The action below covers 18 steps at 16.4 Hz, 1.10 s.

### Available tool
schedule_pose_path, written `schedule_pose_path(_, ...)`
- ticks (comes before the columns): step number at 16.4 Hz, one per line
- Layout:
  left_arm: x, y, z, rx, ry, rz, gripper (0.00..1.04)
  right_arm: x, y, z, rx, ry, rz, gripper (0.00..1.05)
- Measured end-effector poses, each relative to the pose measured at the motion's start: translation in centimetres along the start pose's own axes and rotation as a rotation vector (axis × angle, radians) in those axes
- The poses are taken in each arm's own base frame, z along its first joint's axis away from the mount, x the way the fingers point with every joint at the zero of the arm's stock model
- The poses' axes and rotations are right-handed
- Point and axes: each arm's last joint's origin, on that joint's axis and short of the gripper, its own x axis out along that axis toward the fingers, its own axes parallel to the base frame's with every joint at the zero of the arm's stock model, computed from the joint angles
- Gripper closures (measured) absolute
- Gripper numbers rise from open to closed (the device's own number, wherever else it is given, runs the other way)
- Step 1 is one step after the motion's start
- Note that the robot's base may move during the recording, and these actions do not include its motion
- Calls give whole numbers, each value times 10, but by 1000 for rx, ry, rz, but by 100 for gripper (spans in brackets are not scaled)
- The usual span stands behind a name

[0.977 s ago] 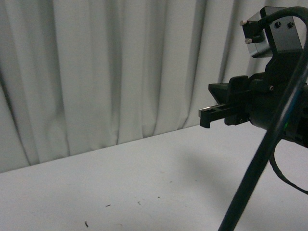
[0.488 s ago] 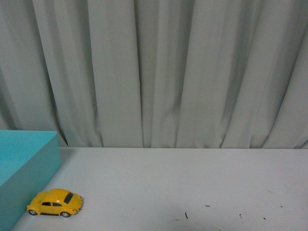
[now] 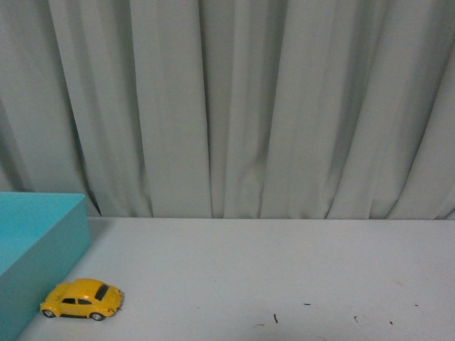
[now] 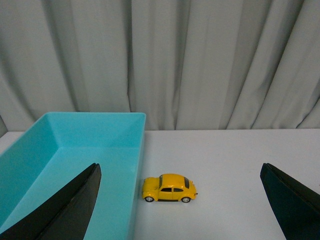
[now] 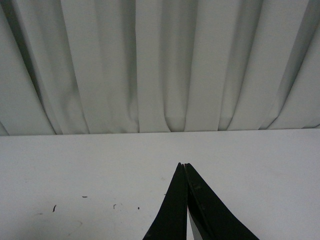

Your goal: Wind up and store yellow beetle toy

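Note:
The yellow beetle toy (image 3: pixel 82 300) stands on its wheels on the white table, right beside the outer wall of a teal box (image 3: pixel 43 241). In the left wrist view the yellow beetle toy (image 4: pixel 169 188) sits ahead of my left gripper (image 4: pixel 180 167), which is open wide with nothing between its black fingers (image 4: pixel 75 205). My right gripper (image 5: pixel 183 166) is shut with its tips pressed together and nothing held, over bare table. Neither arm shows in the front view.
The teal box (image 4: pixel 90 145) is open-topped and looks empty inside. A grey pleated curtain (image 3: pixel 234 106) hangs behind the table's far edge. Small dark specks (image 3: pixel 276 317) mark the table surface near the front.
One second ago the front view showed a black arm and gripper at the right and no toy. Since half a second ago it shows the toy and box, both still.

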Motion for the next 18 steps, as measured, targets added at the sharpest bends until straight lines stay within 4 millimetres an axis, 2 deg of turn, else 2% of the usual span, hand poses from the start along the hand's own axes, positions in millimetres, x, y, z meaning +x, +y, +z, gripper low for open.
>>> schedule_pose_path(12, 0, 0, 0, 0, 0, 0, 7, -26, 0, 5, 0, -17, 0, 103)
schedule_pose_path(15, 0, 0, 0, 0, 0, 0, 7, -29, 0, 4, 0, -17, 0, 103)
schedule_pose_path(16, 0, 0, 0, 0, 0, 0, 7, -35, 0, -2, 0, 37, 2, 103)
schedule_pose_path(18, 0, 0, 0, 0, 0, 0, 7, -40, 0, 2, 1, -13, -1, 103)
